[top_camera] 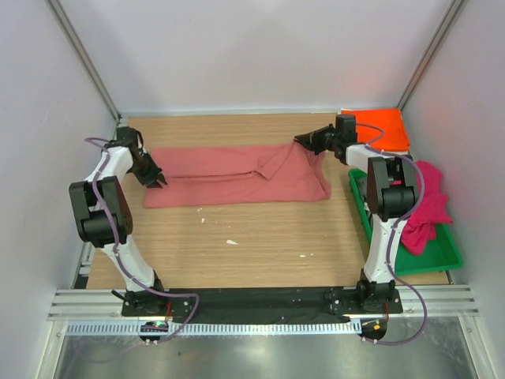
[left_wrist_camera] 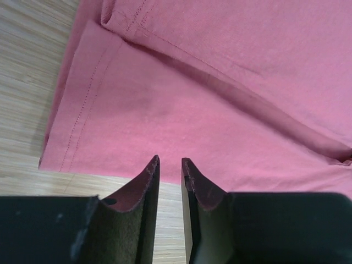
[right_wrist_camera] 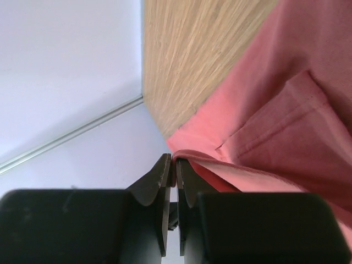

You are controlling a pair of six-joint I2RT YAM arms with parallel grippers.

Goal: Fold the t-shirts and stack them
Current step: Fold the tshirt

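Note:
The salmon-red t-shirt (top_camera: 237, 175) lies flat in a long band across the middle of the table. My left gripper (top_camera: 155, 180) is at its left end. In the left wrist view the gripper (left_wrist_camera: 170, 160) is open by a narrow gap and empty, its tips just over the near hem of the shirt (left_wrist_camera: 209, 104). My right gripper (top_camera: 304, 140) is shut on the shirt's far right edge and lifts a fold. In the right wrist view the gripper (right_wrist_camera: 175, 158) pinches the cloth (right_wrist_camera: 275, 121). An orange t-shirt (top_camera: 380, 126) lies at the back right. A magenta t-shirt (top_camera: 430, 205) lies in the tray.
A green plastic tray (top_camera: 430, 260) stands along the right side of the table. White walls enclose the table at the back and on both sides. A few small white specks lie on the wood (top_camera: 230, 242) in front of the shirt.

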